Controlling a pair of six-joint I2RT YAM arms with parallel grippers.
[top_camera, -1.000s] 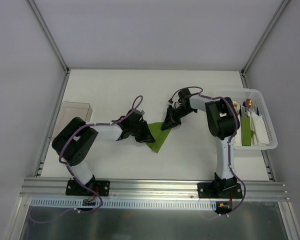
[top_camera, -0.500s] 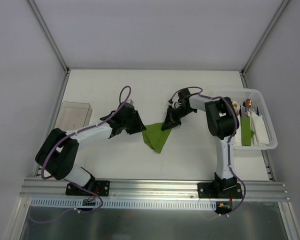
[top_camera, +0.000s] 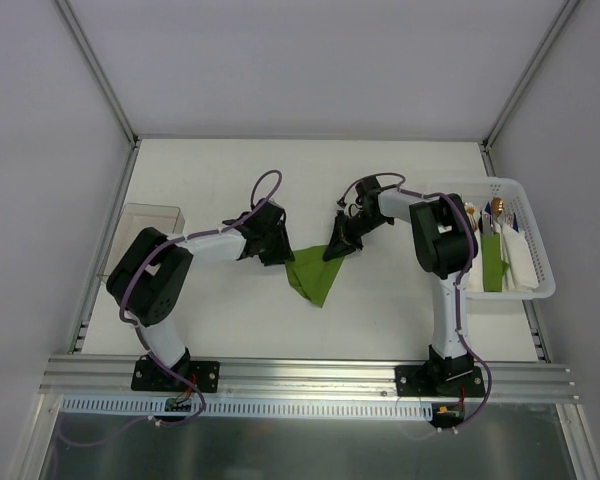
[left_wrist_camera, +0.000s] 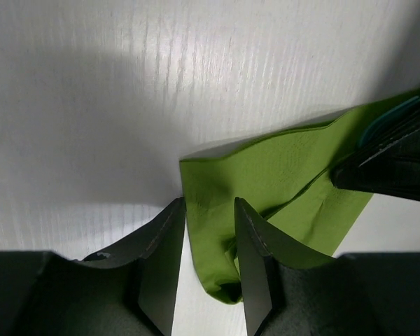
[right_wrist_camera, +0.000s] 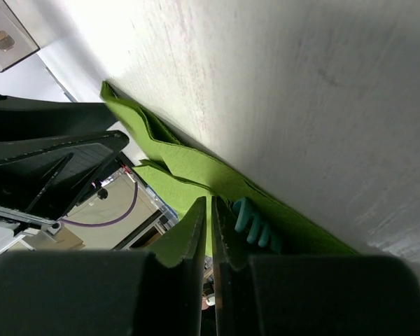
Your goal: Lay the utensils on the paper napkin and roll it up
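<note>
The olive-green paper napkin (top_camera: 310, 275) lies crumpled and partly folded in the middle of the table. My left gripper (top_camera: 283, 252) is at its left edge, open. A rolled fold of the napkin (left_wrist_camera: 266, 175) sits loosely between the fingers (left_wrist_camera: 161, 245), with bare table showing beside it. My right gripper (top_camera: 337, 248) is at the napkin's upper right corner. Its jaws (right_wrist_camera: 208, 203) are pressed together on a layer of the napkin (right_wrist_camera: 189, 164). Teal fork tines (right_wrist_camera: 255, 224) poke out of the fold beside them. Brown-orange utensils (top_camera: 498, 208) stand in the basket.
A white mesh basket (top_camera: 540, 250) at the right edge holds spare green napkins (top_camera: 494, 262) and white sheets (top_camera: 525, 265). A clear plastic box (top_camera: 145, 228) sits at the left edge. The two grippers face each other, close together across the napkin.
My left gripper has opened and let go of the napkin's fold, and it has shifted back towards the napkin's left edge. The right gripper has stayed put.
</note>
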